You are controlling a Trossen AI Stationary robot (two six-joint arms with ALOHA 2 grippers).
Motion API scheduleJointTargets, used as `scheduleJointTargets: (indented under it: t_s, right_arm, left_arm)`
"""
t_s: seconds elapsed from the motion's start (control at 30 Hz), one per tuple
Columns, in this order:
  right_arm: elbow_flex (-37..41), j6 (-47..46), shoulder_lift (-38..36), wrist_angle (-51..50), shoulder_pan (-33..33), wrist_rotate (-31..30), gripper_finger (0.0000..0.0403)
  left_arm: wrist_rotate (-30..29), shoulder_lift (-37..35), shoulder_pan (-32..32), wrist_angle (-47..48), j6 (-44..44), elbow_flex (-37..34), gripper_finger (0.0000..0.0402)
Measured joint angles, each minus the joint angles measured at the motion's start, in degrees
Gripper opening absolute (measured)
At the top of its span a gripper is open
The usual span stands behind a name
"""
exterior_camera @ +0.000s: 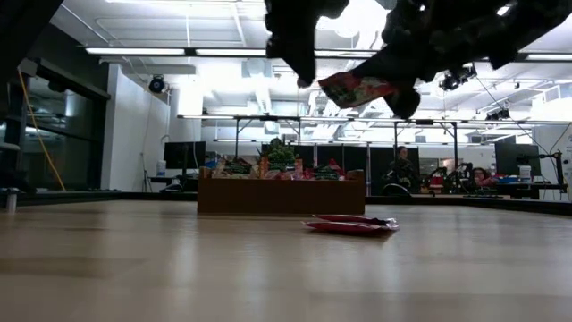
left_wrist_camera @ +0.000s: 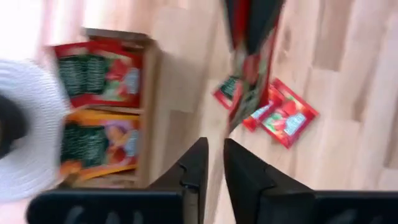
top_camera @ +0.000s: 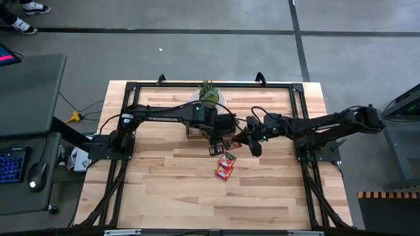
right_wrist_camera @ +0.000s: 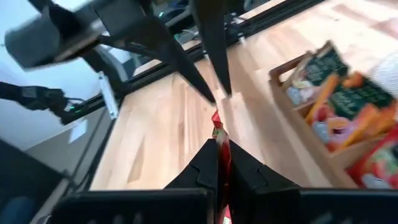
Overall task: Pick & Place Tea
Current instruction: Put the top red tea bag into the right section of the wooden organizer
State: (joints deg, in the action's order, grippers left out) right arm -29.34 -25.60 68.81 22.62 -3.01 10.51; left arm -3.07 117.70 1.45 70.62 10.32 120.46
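One red tea sachet (right_wrist_camera: 219, 144) hangs in mid-air above the middle of the wooden table (top_camera: 170, 190), pinched edge-on between the closed fingers of the right gripper (right_wrist_camera: 222, 163). In the low view the same packet (exterior_camera: 356, 88) shows flat and slightly tilted, well clear of the tabletop, red with a green patch; any print on it is too blurred to read. The left gripper (left_wrist_camera: 213, 163) sits just beside it, its two dark fingers (left_wrist_camera: 196, 163) drawn close together with a thin gap and nothing seen between them. From the left wrist camera the held sachet (left_wrist_camera: 249, 74) appears straight ahead of those fingers, gripped from the far side by the other arm.

Below the two grippers two more red sachets (top_camera: 225, 166) lie loose on the bare wood, overlapping one another, near the table's centre. In the low view they form a thin flat pile (exterior_camera: 350, 224) in front of the tray.

Farther back stands the brown wooden tray (exterior_camera: 281, 196), its compartments filled with upright packets. The left wrist view shows a red packet with a dark green panel (left_wrist_camera: 99, 73) in one compartment and an orange-yellow one with a similar green panel (left_wrist_camera: 99, 144) in the next; the lettering on both is illegible. A small green plant (top_camera: 209, 92) in a pale pot stands behind the tray at the table's far edge.
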Motion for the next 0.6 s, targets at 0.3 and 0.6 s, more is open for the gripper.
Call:
scheduleJointTargets:
  t_s: [0.3,0.6]
  right_arm:
    - [0.17,3.23,-10.85,-2.68,0.95,-12.45,0.0005]
    - [0.16,10.94,-25.11,0.15,0.93,-22.24,0.0005]
  left_arm:
    - [-8.17,-4.26,0.07,-2.53,8.58,0.06,0.0078]
    - [-15.72,-6.17,0.07,-18.84,12.47,0.09,0.0079]
